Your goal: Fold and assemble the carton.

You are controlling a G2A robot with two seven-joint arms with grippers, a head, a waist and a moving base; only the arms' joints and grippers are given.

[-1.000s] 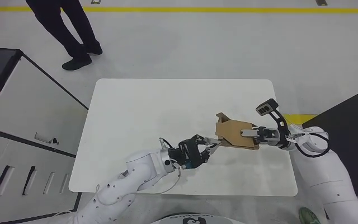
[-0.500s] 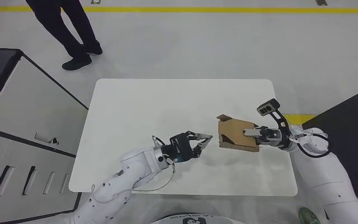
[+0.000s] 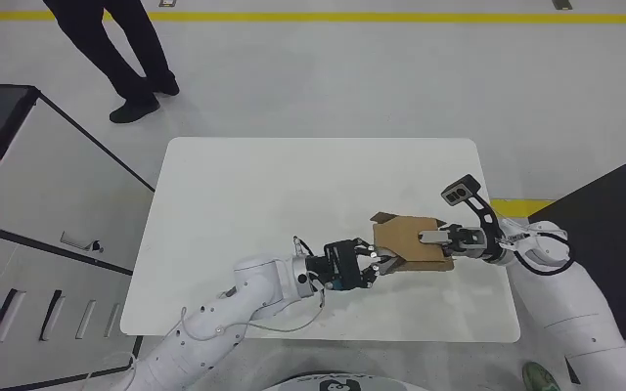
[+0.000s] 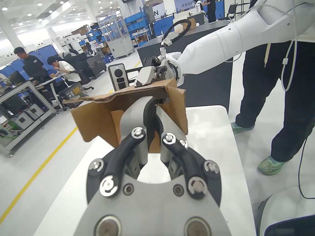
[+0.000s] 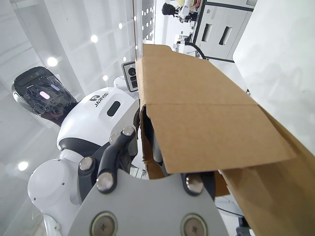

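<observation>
Half done: carton (image 3: 401, 240) opened into a sleeve, clamped in right pincer (image 3: 427, 237); flaps (image 4: 176, 109) just ahead of left pincer (image 3: 383, 262) not yet folded, its grip unclear.

White table (image 3: 245, 215) with rounded corners, seen from above, standing on a pale grey floor (image 3: 391, 78). A brown carton (image 3: 411, 238) is over its surface toward four o'clock. Whether the carton touches the tabletop cannot be told.
</observation>
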